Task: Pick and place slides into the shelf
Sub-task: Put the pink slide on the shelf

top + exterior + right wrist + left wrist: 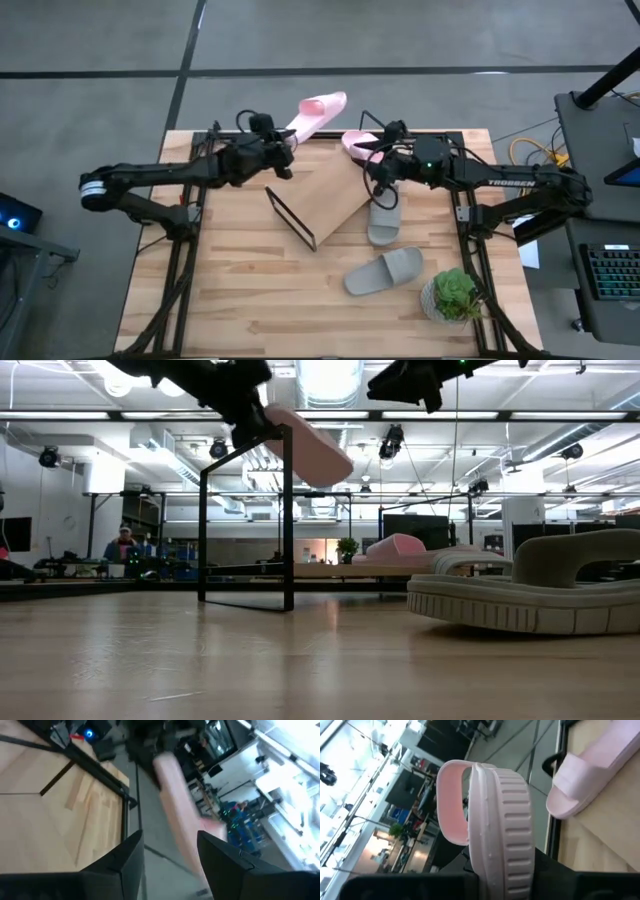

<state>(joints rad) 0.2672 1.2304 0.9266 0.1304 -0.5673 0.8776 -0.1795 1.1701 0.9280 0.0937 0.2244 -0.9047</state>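
**Pink slide held aloft at the table's far edge**

The left gripper (285,152) pinches one pink slide (318,111) in the air, its toe past the table's (230,290) far edge. The right gripper (375,172), fingers spread and empty, hovers above the shelf (325,195), where the second pink slide (356,141) lies at the top. Two grey slides (384,271) rest just right of the table's middle.

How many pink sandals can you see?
2. One pink sandal is held up in the left tool, sticking out past the table's far edge. The other pink sandal lies on the shelf, by the right tool.
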